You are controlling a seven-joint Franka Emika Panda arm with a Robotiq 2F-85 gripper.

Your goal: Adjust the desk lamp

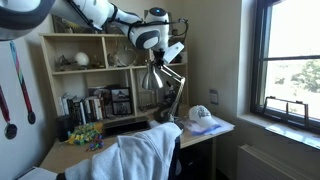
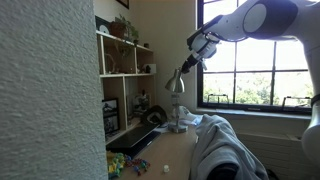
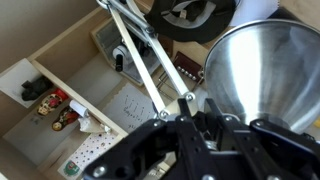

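**Wrist view: gripper (image 3: 188,120) at the arm joint of the desk lamp (image 3: 255,80), jaws most likely closed on it**

1. Wrist view. The gripper's black linkage fills the lower edge. The lamp's silver cone shade (image 3: 275,55) sits at the right, with its mouth away from the camera. Thin metal rods (image 3: 143,52) run from the top edge down to a joint just ahead of the fingertips. The jaws most likely clasp that joint. A white power strip (image 3: 90,150) lies below, by the shelf unit.

2. Exterior views. The lamp (image 1: 153,76) (image 2: 175,86) stands on the desk (image 1: 65,155), just beside the wooden shelf unit (image 1: 80,70). Its shade points downward. The white-and-black robot arm (image 1: 100,12) reaches across the top of the shelving. In both exterior views the gripper (image 1: 172,52) (image 2: 194,55) sits at the top of the lamp's jointed arms, above the shade.

3. Surroundings. A white garment (image 1: 145,155) is draped at the near edge of the desk. A white cap (image 1: 201,113) lies at the end of the desk nearest the window (image 1: 295,55).

4. Markings. Books (image 1: 85,105) stand in a lower shelf compartment, and their spine lettering is too small to read. Any marking on the lamp, cap or gripper is too small or blurred to make out.
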